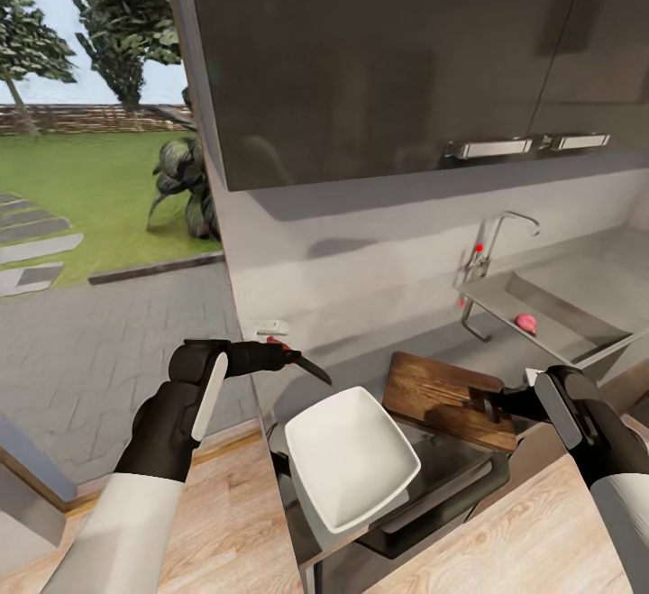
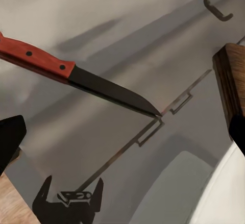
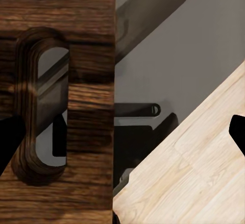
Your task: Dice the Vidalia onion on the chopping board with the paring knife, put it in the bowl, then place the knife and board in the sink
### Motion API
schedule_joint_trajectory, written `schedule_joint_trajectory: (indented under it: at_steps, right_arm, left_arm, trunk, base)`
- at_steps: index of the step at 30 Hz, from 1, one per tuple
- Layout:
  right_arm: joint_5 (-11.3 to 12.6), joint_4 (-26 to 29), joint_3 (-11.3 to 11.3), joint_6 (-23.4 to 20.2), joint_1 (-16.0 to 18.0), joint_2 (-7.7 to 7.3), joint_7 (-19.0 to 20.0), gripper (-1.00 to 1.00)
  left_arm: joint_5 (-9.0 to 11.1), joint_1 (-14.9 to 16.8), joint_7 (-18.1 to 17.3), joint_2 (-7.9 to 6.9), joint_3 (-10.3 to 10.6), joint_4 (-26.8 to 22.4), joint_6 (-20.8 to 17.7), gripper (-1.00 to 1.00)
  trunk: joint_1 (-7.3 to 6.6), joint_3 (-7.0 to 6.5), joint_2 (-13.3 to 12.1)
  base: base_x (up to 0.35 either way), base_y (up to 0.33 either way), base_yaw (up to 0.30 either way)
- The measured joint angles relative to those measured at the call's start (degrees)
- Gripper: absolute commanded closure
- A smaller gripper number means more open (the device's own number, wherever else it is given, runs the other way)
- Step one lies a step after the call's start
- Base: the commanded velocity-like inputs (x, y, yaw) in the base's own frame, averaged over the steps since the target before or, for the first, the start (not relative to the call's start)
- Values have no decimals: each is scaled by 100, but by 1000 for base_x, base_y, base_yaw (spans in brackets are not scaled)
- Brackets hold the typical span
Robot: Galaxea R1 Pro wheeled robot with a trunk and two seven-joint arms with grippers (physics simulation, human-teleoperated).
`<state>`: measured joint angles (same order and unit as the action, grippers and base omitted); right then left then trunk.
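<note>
The paring knife [image 1: 302, 361] has a red handle and a dark blade, and sits at the countertop's [image 1: 361, 361] left end with its tip toward the bowl. In the left wrist view the paring knife [image 2: 81, 78] is beyond my left gripper [image 2: 122, 137], whose fingers are spread wide with nothing between them. The white square bowl [image 1: 351, 459] stands near the front edge. To its right is the wooden chopping board [image 1: 437, 391]. My right gripper [image 1: 502, 405] is open at the slotted end of the chopping board [image 3: 87, 30]. A small pinkish-red onion [image 1: 525, 322] lies in the sink [image 1: 586, 292].
Dark wall cabinets with metal handles [image 1: 491, 148] hang over the counter. The chrome tap [image 1: 496, 238] rises at the sink's left. The counter ends at the left beside an opening onto paving and lawn. Light wooden floor [image 1: 225, 522] runs along the counter's front.
</note>
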<state>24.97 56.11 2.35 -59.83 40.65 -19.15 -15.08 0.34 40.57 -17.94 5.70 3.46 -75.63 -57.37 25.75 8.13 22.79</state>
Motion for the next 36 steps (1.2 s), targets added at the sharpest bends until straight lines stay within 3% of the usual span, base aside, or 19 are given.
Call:
schedule_joint_trajectory:
  at_steps: [36]
  right_arm:
    - [0,0,3,0,0,0,-4,-100]
  left_arm:
    - [0,3,2,0,0,0,0,-100]
  trunk:
    - [0,116,0]
  base:
    - [0,0,0]
